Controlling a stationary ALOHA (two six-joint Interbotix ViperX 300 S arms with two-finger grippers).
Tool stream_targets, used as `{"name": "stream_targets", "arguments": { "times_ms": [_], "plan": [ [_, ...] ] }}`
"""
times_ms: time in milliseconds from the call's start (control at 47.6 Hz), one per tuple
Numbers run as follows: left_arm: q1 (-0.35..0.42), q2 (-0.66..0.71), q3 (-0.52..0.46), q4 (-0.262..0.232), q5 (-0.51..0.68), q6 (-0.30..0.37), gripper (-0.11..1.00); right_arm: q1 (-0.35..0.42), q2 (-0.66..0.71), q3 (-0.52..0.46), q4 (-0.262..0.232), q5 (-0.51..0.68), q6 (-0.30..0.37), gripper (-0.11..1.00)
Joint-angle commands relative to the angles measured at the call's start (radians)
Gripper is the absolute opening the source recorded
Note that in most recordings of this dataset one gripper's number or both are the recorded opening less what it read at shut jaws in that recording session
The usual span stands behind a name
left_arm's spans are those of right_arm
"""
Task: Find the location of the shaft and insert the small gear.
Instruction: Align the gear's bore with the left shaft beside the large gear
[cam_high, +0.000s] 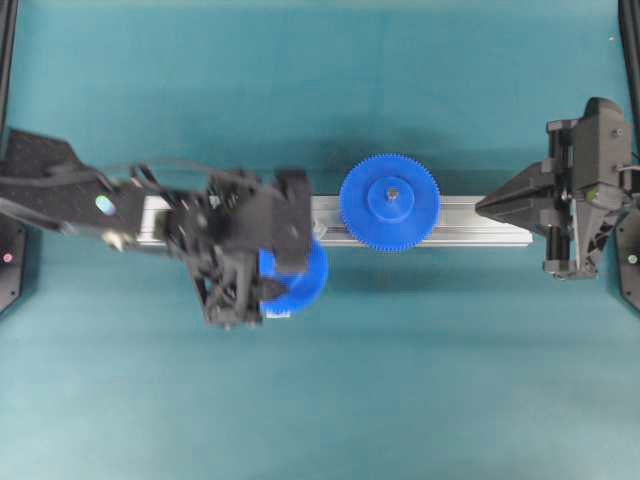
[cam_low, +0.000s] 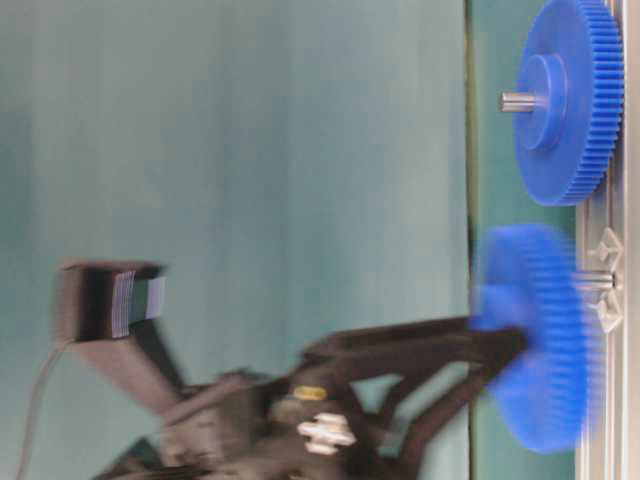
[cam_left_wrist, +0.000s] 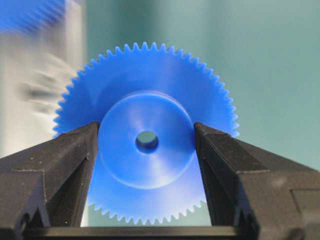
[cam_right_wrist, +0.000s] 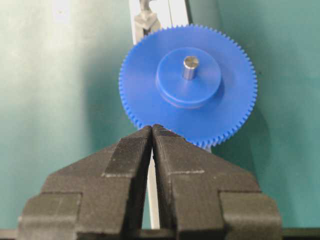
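We hold the small gear (cam_left_wrist: 145, 135) by its hub, left gripper (cam_left_wrist: 146, 150) fingers pinching either side so its hole stays clear for the shaft (cam_low: 594, 282) on the rail (cam_high: 470, 222). Right gripper (cam_right_wrist: 152, 131) waits pressed together by the large gear (cam_right_wrist: 189, 85).

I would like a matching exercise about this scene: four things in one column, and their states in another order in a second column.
1. small gear
2. large gear
3. left gripper
4. right gripper

A. jaws pressed together, holding nothing
B. sits on the rail with a grey pin through its hub
C. held by its hub
D. jaws clamped on a blue hub

Pairs: 1-C, 2-B, 3-D, 4-A
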Motion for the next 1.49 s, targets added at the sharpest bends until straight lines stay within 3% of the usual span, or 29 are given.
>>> {"name": "stream_targets", "arguments": {
  "times_ms": [0, 504, 1007, 1469],
  "plan": [
    [0.009, -0.054, -0.02, 0.002, -0.005, 0.012, 0.65, -0.003, -0.015, -0.005, 0.0, -0.009, -0.002, 0.16],
    [0.078, -0.025, -0.028, 0.002, -0.012, 0.114, 0.65, -0.003, -0.077, 0.017, 0.0, -0.005, 0.0, 0.16],
    [0.094, 0.117, -0.055, 0.003, -0.055, 0.137, 0.65, -0.005, -0.117, 0.034, 0.0, 0.0, 0.002, 0.16],
    [0.13, 0.114, -0.051, 0.003, -0.034, 0.172, 0.65, -0.008, -0.129, 0.035, -0.002, 0.003, 0.002, 0.15]
  ]
}}
